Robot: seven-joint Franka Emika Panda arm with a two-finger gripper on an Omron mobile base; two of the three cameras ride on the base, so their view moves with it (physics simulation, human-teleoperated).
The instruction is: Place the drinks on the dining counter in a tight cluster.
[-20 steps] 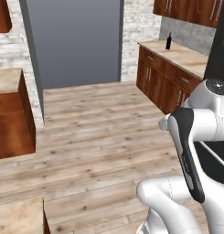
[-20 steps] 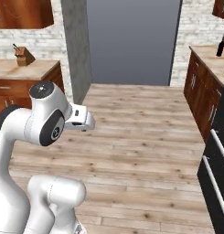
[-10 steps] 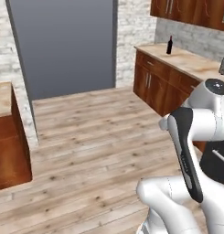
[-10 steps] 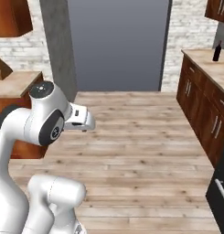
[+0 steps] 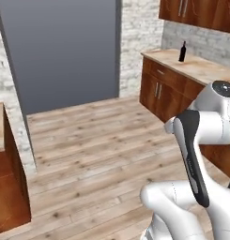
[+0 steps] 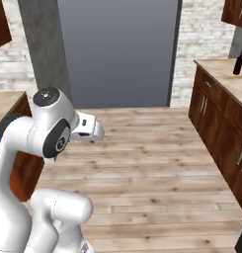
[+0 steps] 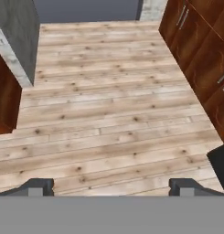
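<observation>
A dark wine bottle (image 5: 182,51) (image 6: 238,63) stands upright on a tan counter (image 5: 201,68) against the right wall, far ahead of the arm. The other drinks and the dining counter are out of view. My gripper (image 7: 112,187) is open, its fingertips (image 7: 38,186) wide apart over bare wooden floor (image 7: 109,105) with nothing between them. The arm is folded close to the base, the hand (image 6: 89,129) pointing forward and down.
A tall grey panel (image 5: 65,51) fills the back wall between white brick sections. Dark wood cabinets (image 5: 165,91) (image 6: 216,128) line the right side. Another wood cabinet (image 5: 8,187) with a tan top stands at the left. A black appliance edge (image 7: 221,169) shows low on the right.
The whole picture has shifted: the base has driven forward and turned, so the grey panel and right counter look nearer. The arm's pose and the open gripper are unchanged.
</observation>
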